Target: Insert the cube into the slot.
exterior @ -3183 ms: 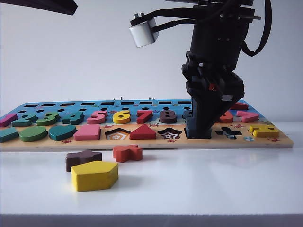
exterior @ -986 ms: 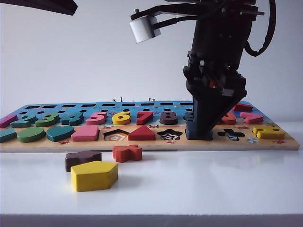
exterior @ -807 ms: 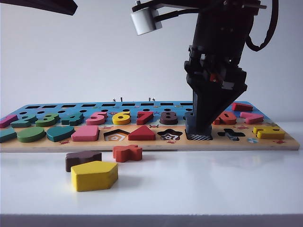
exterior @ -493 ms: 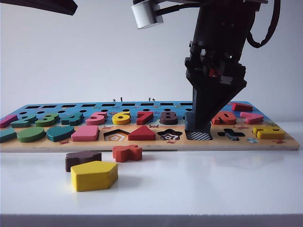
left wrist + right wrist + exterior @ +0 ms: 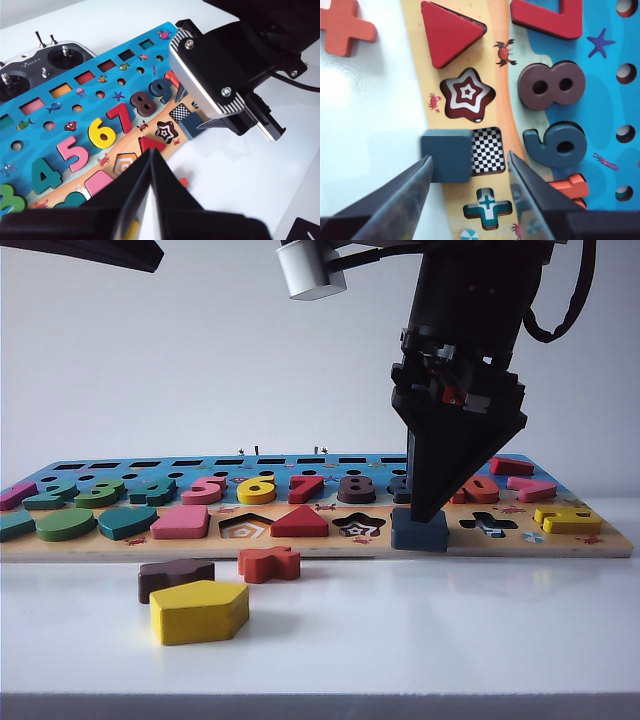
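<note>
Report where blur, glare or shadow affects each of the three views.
Exterior view: the dark right gripper is a backlit silhouette above the flat navy-blue square cube. Left wrist view: the left gripper is a blurred black foreground. Right wrist view: glare whitens the white table; the checkerboard slot is sharp.

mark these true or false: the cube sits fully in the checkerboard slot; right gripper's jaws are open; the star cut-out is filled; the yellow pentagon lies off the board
1. The cube sits fully in the checkerboard slot. False: it lies half out, over the board's front edge, with the checkerboard showing.
2. The right gripper has open jaws. True, standing apart on either side of the cube and slot.
3. The star cut-out is filled. False: its swirl bottom shows.
4. The yellow pentagon lies off the puzzle board. True, on the table.
</note>
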Robot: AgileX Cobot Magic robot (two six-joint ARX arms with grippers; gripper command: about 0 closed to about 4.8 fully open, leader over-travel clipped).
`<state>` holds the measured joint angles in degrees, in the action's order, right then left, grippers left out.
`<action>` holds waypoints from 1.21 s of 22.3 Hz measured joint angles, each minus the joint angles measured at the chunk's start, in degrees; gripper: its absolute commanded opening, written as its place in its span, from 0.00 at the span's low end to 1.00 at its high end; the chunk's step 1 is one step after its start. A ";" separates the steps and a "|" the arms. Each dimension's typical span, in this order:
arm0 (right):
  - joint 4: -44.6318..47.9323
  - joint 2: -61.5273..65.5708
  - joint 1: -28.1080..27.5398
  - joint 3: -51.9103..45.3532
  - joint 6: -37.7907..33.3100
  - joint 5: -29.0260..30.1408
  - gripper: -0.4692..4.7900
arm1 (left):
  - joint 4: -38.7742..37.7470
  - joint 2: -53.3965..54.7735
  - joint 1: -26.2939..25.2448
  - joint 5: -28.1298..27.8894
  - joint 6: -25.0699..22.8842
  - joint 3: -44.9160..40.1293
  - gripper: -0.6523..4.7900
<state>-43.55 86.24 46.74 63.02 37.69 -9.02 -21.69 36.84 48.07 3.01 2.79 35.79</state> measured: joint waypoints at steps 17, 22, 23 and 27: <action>-3.58 -9.49 3.32 0.00 -6.73 -3.65 0.15 | 3.26 -0.39 -0.04 -3.50 -1.05 -2.10 0.15; -5.55 -12.68 4.24 0.00 -15.87 -2.14 0.08 | 3.26 -0.39 -0.04 -3.48 -1.07 -2.10 0.15; -5.64 -12.90 4.22 0.00 -18.12 -1.95 0.08 | 3.26 -0.39 -0.04 -3.48 -1.05 -2.10 0.15; -4.74 -14.56 2.91 -0.04 -26.88 3.87 0.08 | 3.26 -0.50 -0.04 -3.48 -1.05 -2.10 0.15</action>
<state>-48.29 71.68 49.65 62.98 10.81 -5.15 -18.44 36.34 48.03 -0.47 1.74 33.69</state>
